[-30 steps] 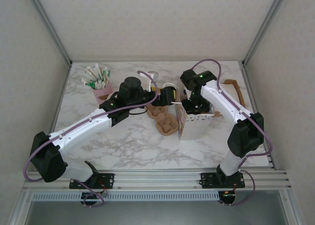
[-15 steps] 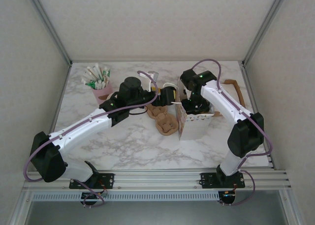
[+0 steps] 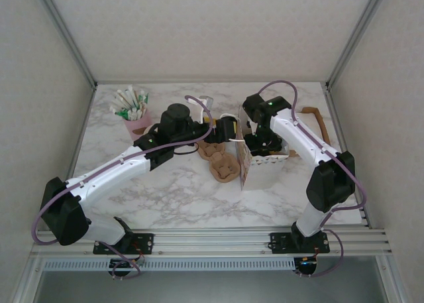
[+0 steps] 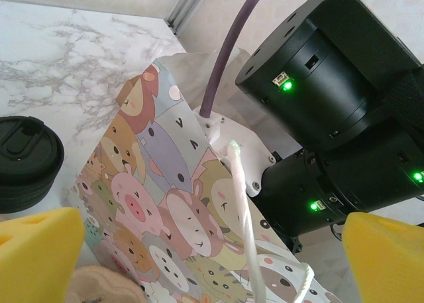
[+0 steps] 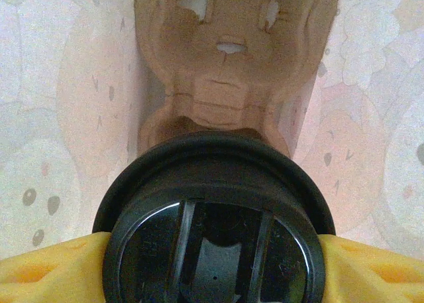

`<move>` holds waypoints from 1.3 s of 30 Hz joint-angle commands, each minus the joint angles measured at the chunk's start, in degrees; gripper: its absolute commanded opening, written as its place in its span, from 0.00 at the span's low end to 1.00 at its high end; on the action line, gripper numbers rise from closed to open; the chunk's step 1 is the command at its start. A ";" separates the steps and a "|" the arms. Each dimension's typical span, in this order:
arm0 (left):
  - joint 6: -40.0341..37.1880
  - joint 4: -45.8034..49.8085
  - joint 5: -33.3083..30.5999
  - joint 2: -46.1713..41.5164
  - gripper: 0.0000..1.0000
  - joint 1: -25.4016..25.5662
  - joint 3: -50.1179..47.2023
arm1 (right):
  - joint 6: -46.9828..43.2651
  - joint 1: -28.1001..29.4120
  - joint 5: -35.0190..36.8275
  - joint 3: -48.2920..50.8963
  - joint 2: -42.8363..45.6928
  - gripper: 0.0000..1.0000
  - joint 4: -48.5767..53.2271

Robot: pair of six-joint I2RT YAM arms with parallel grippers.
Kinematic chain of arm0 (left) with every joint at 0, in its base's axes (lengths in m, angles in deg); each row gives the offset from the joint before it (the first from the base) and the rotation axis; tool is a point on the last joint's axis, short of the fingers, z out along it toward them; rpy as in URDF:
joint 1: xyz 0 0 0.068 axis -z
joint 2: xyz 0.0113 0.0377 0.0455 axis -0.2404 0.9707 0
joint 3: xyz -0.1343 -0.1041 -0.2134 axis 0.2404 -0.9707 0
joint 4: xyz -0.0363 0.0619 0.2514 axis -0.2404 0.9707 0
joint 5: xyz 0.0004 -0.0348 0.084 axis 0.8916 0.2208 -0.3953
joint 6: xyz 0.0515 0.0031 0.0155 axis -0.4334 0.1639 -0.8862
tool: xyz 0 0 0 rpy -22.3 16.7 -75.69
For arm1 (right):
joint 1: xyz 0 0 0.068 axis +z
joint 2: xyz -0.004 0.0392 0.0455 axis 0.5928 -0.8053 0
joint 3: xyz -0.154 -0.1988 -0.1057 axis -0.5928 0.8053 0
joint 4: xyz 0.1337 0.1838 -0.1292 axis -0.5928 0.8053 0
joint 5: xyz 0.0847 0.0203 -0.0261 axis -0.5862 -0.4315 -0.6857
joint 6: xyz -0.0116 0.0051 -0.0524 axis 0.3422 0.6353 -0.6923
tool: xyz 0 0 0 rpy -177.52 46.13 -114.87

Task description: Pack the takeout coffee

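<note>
Takeout coffee [image 5: 215, 246] was held by the right hand [image 5: 212, 273], whose yellow pads [image 5: 50, 270] were pressed against either side of the cup just under its round black lid, the jaws being kept fairly wide by the cup's girth. The cup was positioned upright inside the animal-print paper bag [image 3: 260, 172], whose pale printed walls were seen on both sides of it in the right wrist view. A brown moulded carrier [image 5: 232, 71] was seen beyond the lid, between those walls. The bag was stood on the marble bench [image 3: 165, 193], right of centre.

The left hand [image 4: 209, 253] was spread fully apart and nothing was gripped by it; it was placed just beside the bag's left face, near the white cord handle [image 4: 244, 217]. A second black-lidded item [image 4: 26, 160] was seen to its left. Another brown carrier [image 3: 222, 162] was laid on the bench beside the bag, and a pink cup of sticks [image 3: 134, 114] was stood well apart at the far left.
</note>
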 commanded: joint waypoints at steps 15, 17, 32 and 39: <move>0.66 -2.04 -0.79 -0.63 1.00 0.45 -0.29 | -0.23 -0.31 -0.64 2.27 3.24 0.76 -1.46; 0.66 -2.05 -0.86 -0.73 1.00 0.45 -0.28 | -0.23 -0.21 -0.59 2.13 3.23 0.76 -1.44; 0.50 -1.83 -1.03 -0.67 1.00 0.44 -0.19 | -0.07 -0.15 -1.00 5.61 2.66 0.76 -4.83; 0.59 -2.06 -0.85 -0.36 1.00 0.45 -0.19 | 0.27 -0.25 -1.71 9.34 2.71 0.76 -7.28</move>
